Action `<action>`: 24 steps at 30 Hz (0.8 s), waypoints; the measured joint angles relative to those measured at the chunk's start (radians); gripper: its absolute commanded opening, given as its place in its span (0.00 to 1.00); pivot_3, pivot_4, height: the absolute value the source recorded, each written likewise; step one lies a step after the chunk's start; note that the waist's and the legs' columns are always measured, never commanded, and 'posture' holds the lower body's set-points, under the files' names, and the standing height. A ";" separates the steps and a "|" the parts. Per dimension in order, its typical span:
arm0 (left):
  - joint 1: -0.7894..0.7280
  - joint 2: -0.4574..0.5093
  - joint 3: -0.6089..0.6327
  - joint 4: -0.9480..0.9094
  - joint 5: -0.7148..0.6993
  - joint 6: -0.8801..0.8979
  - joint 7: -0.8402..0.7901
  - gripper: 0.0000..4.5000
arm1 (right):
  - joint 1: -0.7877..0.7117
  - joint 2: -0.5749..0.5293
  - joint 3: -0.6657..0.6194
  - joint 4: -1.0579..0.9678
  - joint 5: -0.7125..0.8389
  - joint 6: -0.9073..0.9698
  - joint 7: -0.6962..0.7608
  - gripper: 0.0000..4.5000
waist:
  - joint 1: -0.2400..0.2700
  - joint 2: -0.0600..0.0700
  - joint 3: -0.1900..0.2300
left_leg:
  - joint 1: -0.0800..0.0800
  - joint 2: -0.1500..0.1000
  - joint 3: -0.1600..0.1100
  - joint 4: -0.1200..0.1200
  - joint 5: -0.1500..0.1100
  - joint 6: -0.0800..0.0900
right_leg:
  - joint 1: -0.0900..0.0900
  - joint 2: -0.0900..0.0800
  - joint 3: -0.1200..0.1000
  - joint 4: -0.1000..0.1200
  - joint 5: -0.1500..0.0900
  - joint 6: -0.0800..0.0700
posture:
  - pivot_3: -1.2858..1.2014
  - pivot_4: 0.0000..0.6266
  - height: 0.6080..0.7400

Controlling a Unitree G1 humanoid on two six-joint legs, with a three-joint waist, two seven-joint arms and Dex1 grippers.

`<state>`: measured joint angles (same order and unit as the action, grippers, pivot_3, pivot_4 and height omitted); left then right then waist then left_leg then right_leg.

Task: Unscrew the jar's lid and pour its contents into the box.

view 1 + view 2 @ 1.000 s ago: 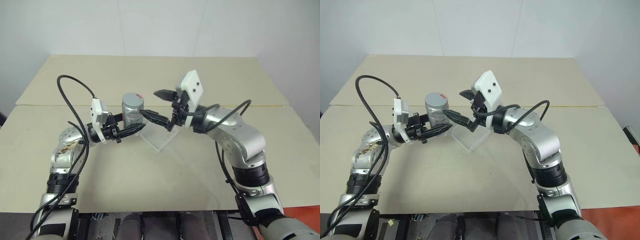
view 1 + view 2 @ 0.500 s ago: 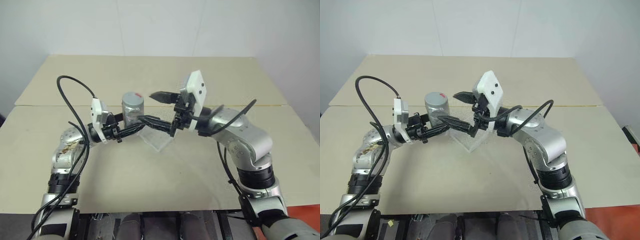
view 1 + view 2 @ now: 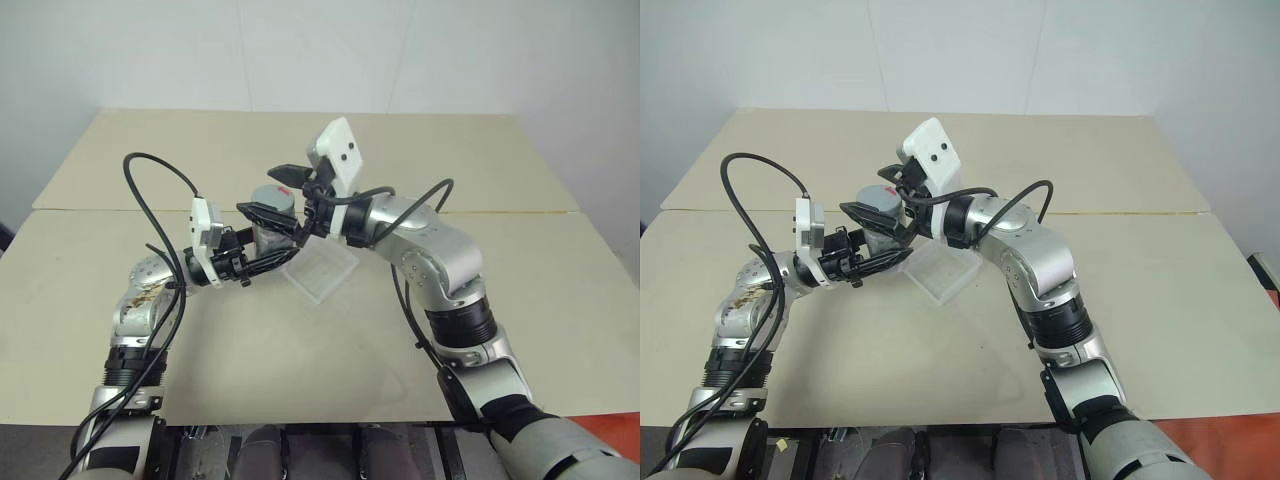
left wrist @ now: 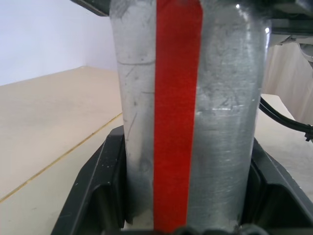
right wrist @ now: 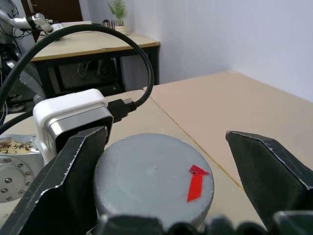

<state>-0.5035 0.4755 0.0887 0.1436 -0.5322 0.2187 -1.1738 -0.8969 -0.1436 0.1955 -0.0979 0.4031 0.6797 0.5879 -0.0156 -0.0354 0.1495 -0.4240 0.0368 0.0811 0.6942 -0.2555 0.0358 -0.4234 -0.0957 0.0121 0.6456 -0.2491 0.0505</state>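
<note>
While you look over the scene from left to right, you first meet the left gripper [image 3: 262, 256], which points to the right and is clamped on the lower body of the jar [image 3: 270, 226]. In the left wrist view you see the jar [image 4: 188, 112] standing upright between the two black fingers [image 4: 100, 191], its scratched silvery wall and the vertical red stripe [image 4: 177, 112] turned to the camera, and both fingers press against its sides. You can see that the jar is held close beside the left corner of the box [image 3: 322, 270], but whether it is lifted or stands on the table you cannot tell.

On the jar sits the lid [image 5: 154, 171], grey and round, with a small red mark [image 5: 196, 182] near its edge; it is on the jar. The contents are not possible to make out through the wall.

Next comes the right gripper [image 3: 278, 190], which reaches in from the right and hangs over the jar. Its fingers [image 5: 274, 166] stand wide apart, one on each side of the lid. In the right wrist view the one finger seems to touch the lid's edge and the other is well apart from it, so nothing is gripped.

To the right of the jar you find the box, a clear shallow tray lying flat on the beige table [image 3: 540, 290], under the right forearm.
</note>
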 measured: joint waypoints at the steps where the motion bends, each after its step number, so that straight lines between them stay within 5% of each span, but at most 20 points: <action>1: 0.000 0.000 0.000 0.000 0.000 0.000 0.001 0.53 | -0.001 0.000 0.000 0.000 -0.001 0.000 0.000 0.99 | 0.000 0.000 0.000 | 0.000 0.000 0.000 0.000 0.000 0.000 | 0.000 0.000 0.000 0.000 0.000 0.000 | 0.52 0.24 1.00; 24: 0.001 0.004 0.000 -0.001 0.000 0.001 0.003 0.53 | 0.068 -0.079 -0.013 -0.104 0.015 0.010 0.005 0.99 | 0.000 0.000 0.000 | 0.000 0.000 0.000 0.000 0.000 0.001 | 0.000 0.000 0.000 0.000 0.000 0.000 | 0.52 0.24 1.00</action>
<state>-0.5029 0.4795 0.0890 0.1428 -0.5322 0.2195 -1.1703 -0.8292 -0.2223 0.1822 -0.2021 0.4182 0.6899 0.5928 -0.0153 -0.0354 0.1495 -0.4239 0.0368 0.0808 0.6942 -0.2558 0.0364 -0.4233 -0.0958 0.0122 0.6455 -0.2491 0.0505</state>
